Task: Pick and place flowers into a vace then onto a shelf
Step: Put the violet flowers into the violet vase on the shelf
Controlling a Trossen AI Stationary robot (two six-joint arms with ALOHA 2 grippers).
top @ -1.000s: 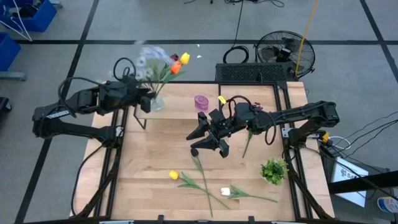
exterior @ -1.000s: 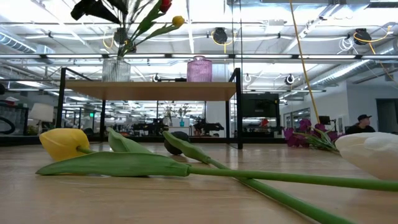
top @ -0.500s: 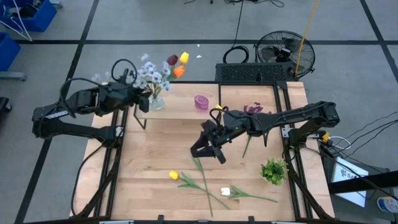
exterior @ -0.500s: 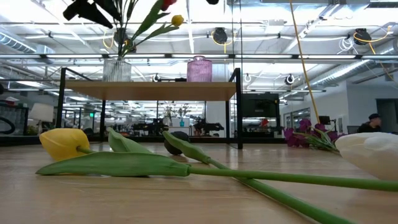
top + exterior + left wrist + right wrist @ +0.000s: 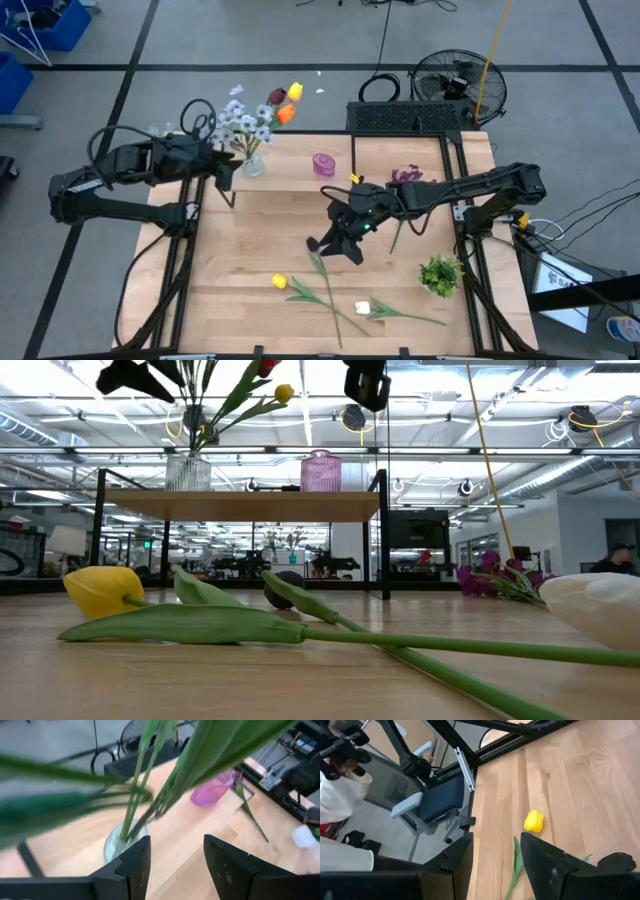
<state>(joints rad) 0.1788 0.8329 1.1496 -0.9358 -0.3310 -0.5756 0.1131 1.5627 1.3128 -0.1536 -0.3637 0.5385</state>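
Flowers are lying in two groups: several are standing in a clear glass vase [image 5: 251, 163] on the shelf [image 5: 300, 175] at the table's back, their orange, yellow and dark red heads and pale sprays [image 5: 245, 118] leaning out over the back edge, while others are lying loose on the wooden table [image 5: 250, 250]. A yellow tulip [image 5: 279, 283] and a white tulip [image 5: 363, 309] are resting near the front with their long green stems, a dark-headed one [image 5: 313, 244] is lying just under the right gripper, its stem crossing the yellow one's, and a purple cluster [image 5: 406, 175] is sitting toward the right by the shelf's end. A small pink vase [image 5: 324, 164] is standing empty on the shelf beside the clear one. From where I'm standing these stems look light and springy, with soft heads that would crush, so I'd judge the mid-stem the sensible place to pinch, clear of the leaves. The right gripper [image 5: 335, 243] is hovering above the table's middle with its fingers spread apart and holding nothing, pointing toward the yellow tulip's end of the table. The left gripper [image 5: 222, 170] is sitting at the shelf beside the clear vase, fingers parted with nothing between them. A leafy green tuft [image 5: 440, 272] is lying near the right edge.
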